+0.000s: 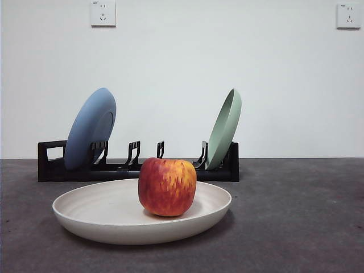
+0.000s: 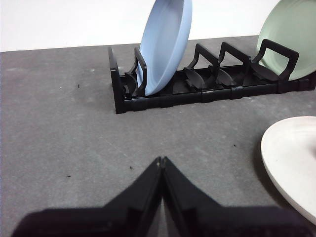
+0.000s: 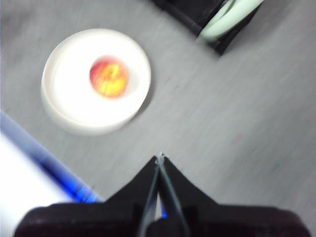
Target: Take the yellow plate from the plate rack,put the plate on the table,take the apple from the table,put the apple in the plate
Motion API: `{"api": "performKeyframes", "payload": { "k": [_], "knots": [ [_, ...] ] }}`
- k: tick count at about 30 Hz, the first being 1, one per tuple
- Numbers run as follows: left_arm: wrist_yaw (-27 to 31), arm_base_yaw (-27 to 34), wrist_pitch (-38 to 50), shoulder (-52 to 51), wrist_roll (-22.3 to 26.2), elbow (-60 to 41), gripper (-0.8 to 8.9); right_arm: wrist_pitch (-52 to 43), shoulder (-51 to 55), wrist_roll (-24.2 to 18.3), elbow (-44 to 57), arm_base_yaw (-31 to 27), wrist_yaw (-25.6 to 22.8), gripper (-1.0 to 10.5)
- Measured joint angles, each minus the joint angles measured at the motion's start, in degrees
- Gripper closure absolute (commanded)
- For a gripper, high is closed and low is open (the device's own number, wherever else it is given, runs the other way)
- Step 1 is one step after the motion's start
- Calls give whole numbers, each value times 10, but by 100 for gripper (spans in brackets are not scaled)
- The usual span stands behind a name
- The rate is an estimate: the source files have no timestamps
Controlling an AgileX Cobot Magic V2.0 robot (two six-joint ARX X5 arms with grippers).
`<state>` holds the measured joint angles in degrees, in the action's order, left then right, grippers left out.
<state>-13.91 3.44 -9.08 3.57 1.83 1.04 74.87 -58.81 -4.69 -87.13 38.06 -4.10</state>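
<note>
The cream yellow plate [image 1: 114,213] lies flat on the dark grey table [image 1: 296,216] in front of the black plate rack [image 1: 51,165]. The red and yellow apple [image 1: 166,186] stands inside the plate. My left gripper [image 2: 161,160] is shut and empty above bare table, with the rack [image 2: 197,91] ahead and the plate's edge [image 2: 291,158] to one side. My right gripper [image 3: 160,157] is shut and empty, high over the table; its blurred view shows the plate [image 3: 64,84] with the apple [image 3: 109,76] in it. Neither gripper shows in the front view.
A blue plate [image 1: 91,128] leans in the rack's left end, also seen in the left wrist view [image 2: 165,42]. A pale green plate [image 1: 224,128] leans at the right end [image 2: 291,34]. A white wall with two sockets stands behind. A blue-edged table border [image 3: 44,163] shows below.
</note>
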Motion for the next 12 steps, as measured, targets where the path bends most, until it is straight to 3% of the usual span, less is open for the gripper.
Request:
{"api": "performKeyframes", "payload": {
  "k": [2,5,8,12],
  "knots": [
    [0,0,0,1,0,0,816,-89,50,-8,2,-52,34,945],
    [0,0,0,2,0,0,816,-209,145,-11,47,-169,132,945],
    [0,0,0,2,0,0,816,-275,249,-30,139,-275,133,945],
    [0,0,0,2,0,0,816,-369,339,-50,273,-325,136,945]
  ]
}}
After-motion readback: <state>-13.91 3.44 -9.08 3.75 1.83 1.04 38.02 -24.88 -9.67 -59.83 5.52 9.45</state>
